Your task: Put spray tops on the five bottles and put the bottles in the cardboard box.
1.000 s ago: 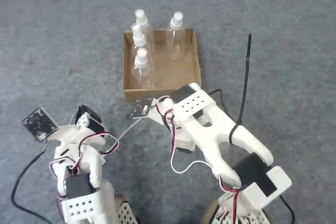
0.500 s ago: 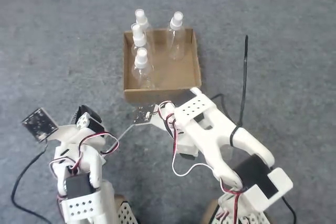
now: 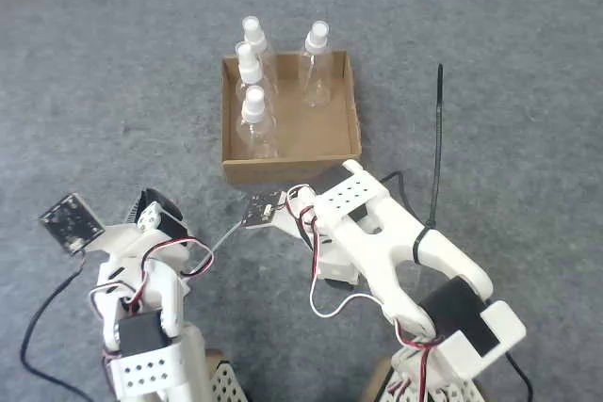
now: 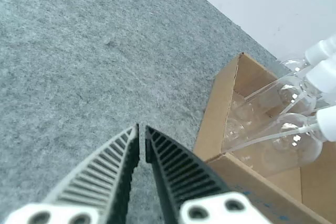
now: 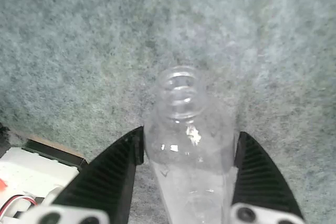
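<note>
In the cardboard box I see bare floor at the near right corner — four capped bottles crowd its left and far side. The right arm stands before its near wall.

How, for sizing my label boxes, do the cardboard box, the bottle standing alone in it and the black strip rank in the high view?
1. cardboard box, clearly largest.
2 and 3. Unsure: the black strip is longer than the lone bottle but far thinner, so I won't rank them.
</note>
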### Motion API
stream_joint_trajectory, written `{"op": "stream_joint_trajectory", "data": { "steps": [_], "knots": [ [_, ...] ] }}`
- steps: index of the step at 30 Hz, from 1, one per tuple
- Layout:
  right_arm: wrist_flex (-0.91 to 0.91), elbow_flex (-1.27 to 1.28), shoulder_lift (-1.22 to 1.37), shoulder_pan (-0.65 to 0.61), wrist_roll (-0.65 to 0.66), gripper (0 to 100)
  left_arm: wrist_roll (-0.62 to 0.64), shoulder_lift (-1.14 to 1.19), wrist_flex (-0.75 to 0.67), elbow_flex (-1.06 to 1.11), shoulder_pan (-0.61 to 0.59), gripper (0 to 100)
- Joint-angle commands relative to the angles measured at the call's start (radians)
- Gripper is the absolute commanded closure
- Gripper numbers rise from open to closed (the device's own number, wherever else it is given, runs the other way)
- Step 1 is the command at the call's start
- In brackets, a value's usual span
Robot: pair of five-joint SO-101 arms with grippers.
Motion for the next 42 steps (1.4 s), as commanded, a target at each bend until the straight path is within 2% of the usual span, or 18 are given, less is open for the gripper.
{"op": "stream_joint_trajectory", "data": {
  "steps": [1, 5, 10, 14, 20, 24, 30, 35, 42],
  "knots": [
    [0.012, 0.0, -0.047, -0.004, 0.014, 84.2, -0.008, -0.014, -0.023, -0.01, -0.005, 99],
    [0.019, -0.006, -0.059, -0.007, 0.006, 93.2, -0.008, -0.014, -0.023, -0.01, -0.005, 99],
    [0.019, -0.008, -0.059, -0.005, 0.0, 93.6, -0.008, -0.014, -0.023, -0.01, -0.005, 99],
    [0.025, -0.028, -0.061, -0.012, -0.08, 93.7, -0.008, -0.014, -0.023, -0.01, -0.005, 99],
    [0.186, -0.19, -0.061, -0.012, -0.106, 93.7, -0.008, -0.012, -0.023, -0.01, -0.005, 99],
    [0.277, -0.31, -0.061, -0.012, -0.209, 93.7, -0.008, -0.012, -0.023, -0.01, -0.005, 99],
    [0.348, -0.405, -0.061, -0.074, -0.259, 93.8, -0.008, -0.012, -0.021, -0.01, -0.003, 99],
    [0.352, -0.442, -0.061, -0.131, -0.339, 97.6, -0.008, -0.012, -0.021, -0.01, -0.003, 99],
    [0.361, -0.485, -0.104, -0.154, -0.384, 97.8, -0.008, -0.012, -0.021, -0.01, -0.003, 99]
  ]
}}
